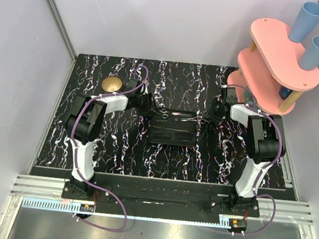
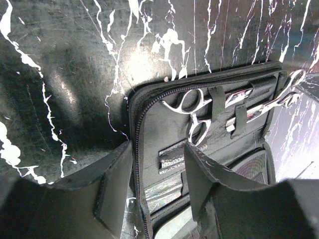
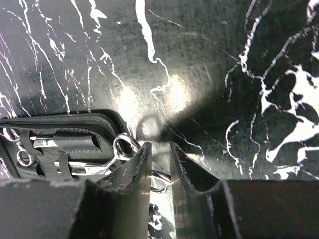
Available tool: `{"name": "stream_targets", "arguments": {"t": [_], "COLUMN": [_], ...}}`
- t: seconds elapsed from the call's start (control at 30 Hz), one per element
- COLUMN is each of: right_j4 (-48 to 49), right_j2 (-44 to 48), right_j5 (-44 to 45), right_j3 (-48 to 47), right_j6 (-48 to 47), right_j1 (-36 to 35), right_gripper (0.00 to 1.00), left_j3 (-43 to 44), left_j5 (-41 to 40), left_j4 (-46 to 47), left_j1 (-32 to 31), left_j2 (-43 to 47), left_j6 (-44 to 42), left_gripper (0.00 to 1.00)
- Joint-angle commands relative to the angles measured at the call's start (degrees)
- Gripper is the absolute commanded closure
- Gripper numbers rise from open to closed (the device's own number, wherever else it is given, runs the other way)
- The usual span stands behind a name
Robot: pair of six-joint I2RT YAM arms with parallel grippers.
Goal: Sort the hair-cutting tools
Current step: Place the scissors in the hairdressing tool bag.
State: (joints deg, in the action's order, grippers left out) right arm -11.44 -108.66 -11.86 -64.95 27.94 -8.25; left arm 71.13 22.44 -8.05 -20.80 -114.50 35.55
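Observation:
The black case (image 1: 172, 133) lies open at the table's middle, with slim silver scissors (image 1: 174, 116) strapped along its far half. In the left wrist view one pair of scissors (image 2: 197, 107) sits under the straps and a second pair (image 2: 281, 94) reaches past the case's far end (image 2: 154, 124). My left gripper (image 1: 152, 105) is open and empty, its jaws (image 2: 157, 149) straddling the case's left end. My right gripper (image 1: 210, 112) is at the case's right end. Its jaws (image 3: 159, 147) stand narrowly apart, closed on a handle loop of the scissors (image 3: 122, 147) sticking out of the case (image 3: 75, 142).
A small brass-coloured bowl (image 1: 112, 84) stands at the back left of the black marbled mat (image 1: 117, 144). A pink three-tier shelf (image 1: 278, 63) with two blue cups (image 1: 307, 21) stands at the back right. Grey walls close in on the left and at the back.

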Motion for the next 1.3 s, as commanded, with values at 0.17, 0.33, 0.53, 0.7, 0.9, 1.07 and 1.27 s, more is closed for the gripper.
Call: {"name": "stream_targets", "arguments": {"t": [0.17,0.33,0.53,0.7,0.9,1.07,1.27], "right_j4": [1.2,-0.4,-0.5,-0.6,-2.9,-2.9,-3.1], "right_j2": [-3.0,-1.5,-0.7,-0.7,1.1,2.1,2.6], "right_j5": [-2.3,-1.6,0.0,0.5,2.7,2.3,2.7], "right_j3": [-4.0,-2.6,-1.6,-1.9,-1.3,-1.6,-2.2], "right_j6": [-3.7,0.5,3.5,4.7,9.0,9.7,10.5], "right_j1": [-4.0,-5.1,-5.6,-6.2,-7.8,-9.1,-10.8], "right_gripper": [0.71,0.71,0.73,0.81,0.86,0.88,0.89], "left_j3": [0.4,0.2,0.2,0.2,0.1,0.0,0.0], "left_j5": [0.8,1.0,1.5,1.6,1.7,2.1,2.2], "left_j4": [-3.2,-3.0,-2.7,-2.6,-2.5,-2.4,-2.4], "left_j1": [-0.9,-1.2,-1.5,-1.6,-1.7,-1.9,-2.3], "left_j2": [-1.5,-1.4,-1.6,-1.6,-1.3,-1.6,-1.7], "left_j6": [-1.5,-1.5,-1.5,-1.6,-1.6,-1.7,-1.7], "left_gripper": [0.5,0.5,0.5,0.5,0.5,0.5,0.5]}}
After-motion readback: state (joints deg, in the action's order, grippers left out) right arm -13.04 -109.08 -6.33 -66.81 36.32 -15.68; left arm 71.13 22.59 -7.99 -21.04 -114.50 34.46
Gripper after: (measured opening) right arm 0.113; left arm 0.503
